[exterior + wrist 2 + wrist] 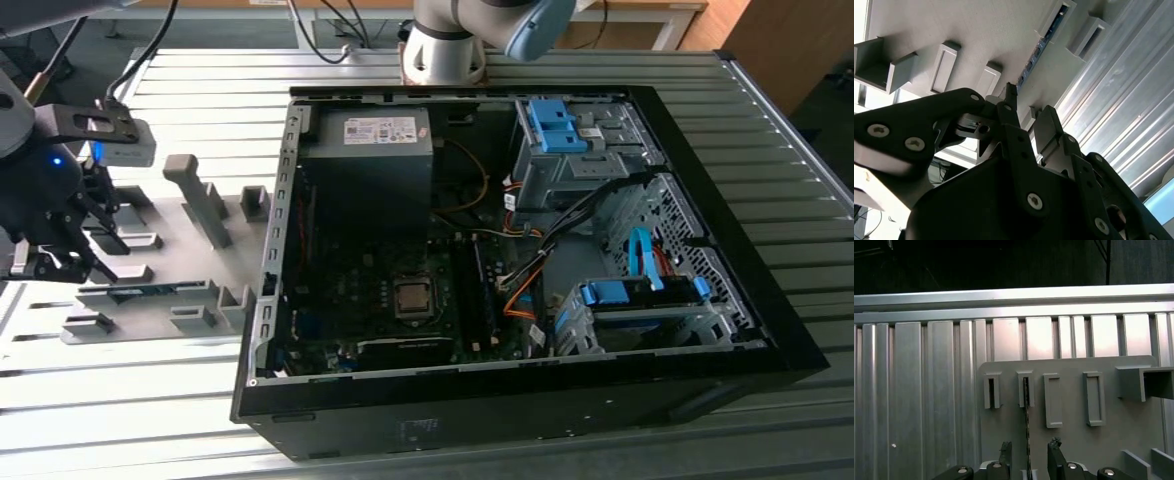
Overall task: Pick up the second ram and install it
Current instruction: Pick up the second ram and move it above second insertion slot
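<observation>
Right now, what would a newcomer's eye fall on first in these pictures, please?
The open computer case dominates the middle of the exterior view, its motherboard exposed. In the first wrist view, the gripper hangs open over the grey holder tray, fingers either side of the second ram standing on edge.

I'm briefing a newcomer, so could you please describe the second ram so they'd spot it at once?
At the exterior view's left, beside the open computer case, lies a grey holder plate. The second ram stands on edge in it: a thin bluish-green strip among plain grey blocks.

no legible text anywhere
</observation>
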You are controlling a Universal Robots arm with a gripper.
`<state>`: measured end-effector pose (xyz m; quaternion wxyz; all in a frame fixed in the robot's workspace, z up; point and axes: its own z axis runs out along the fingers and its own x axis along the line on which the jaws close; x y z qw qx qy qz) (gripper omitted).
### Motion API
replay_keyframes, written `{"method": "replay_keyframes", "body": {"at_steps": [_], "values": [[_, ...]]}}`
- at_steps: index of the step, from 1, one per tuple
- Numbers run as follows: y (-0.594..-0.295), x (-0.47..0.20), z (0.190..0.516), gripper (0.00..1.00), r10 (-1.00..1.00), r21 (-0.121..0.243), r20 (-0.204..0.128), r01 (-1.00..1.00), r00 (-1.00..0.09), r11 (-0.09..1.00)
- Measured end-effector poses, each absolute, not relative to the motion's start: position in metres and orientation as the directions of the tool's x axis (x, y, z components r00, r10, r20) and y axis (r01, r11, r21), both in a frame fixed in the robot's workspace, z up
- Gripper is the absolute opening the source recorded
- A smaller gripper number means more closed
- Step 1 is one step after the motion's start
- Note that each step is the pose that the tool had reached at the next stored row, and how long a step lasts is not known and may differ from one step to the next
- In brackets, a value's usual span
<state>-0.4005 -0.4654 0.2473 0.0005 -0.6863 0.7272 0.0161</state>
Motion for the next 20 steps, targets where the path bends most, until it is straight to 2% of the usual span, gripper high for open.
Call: {"method": "replay_keyframes", "body": {"at_steps": [20], "values": [[-0.4655,-0.4004,0.2390,0.42,-0.998,0.023,-0.023,-0.998,-0.058,0.058]]}}
